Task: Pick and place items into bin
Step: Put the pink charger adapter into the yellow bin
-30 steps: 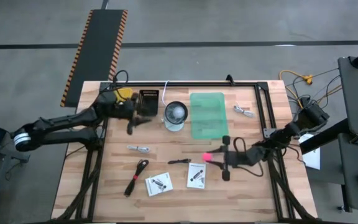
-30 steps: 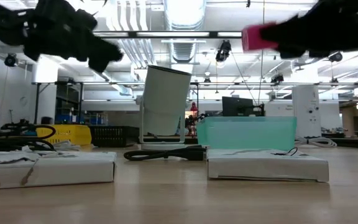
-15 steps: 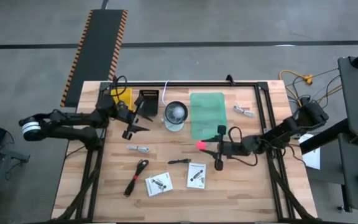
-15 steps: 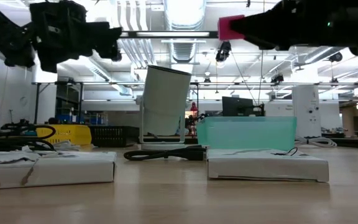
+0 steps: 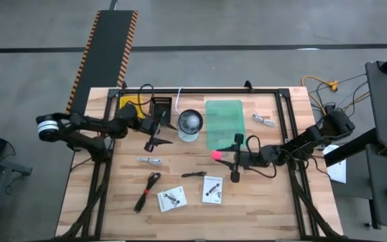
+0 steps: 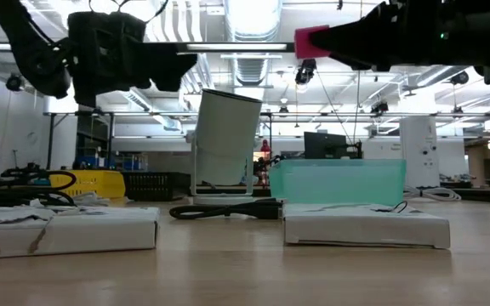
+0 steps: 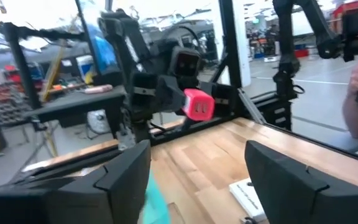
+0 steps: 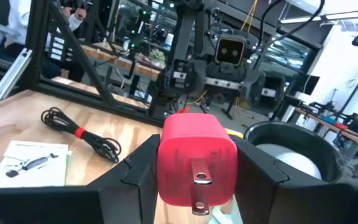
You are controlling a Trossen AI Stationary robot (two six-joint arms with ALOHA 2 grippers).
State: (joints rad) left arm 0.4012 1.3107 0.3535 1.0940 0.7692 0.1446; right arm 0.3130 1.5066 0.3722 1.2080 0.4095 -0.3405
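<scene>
Both sets of my fingers hang above the counter: my right fingers (image 5: pixel 222 156) grip the red plug (image 5: pixel 216 155) just short of the green bin's (image 5: pixel 224 123) near edge, while my left fingers (image 5: pixel 157 131) spread empty beside the white lamp (image 5: pixel 189 124).

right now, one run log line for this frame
right gripper: shut on red plug, above table | left gripper: open, empty, near lamp | bin: empty

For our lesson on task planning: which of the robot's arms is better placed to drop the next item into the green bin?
The right. Its hand already grips the red plug just beside the green bin. The left hand is open and holds nothing.
</scene>
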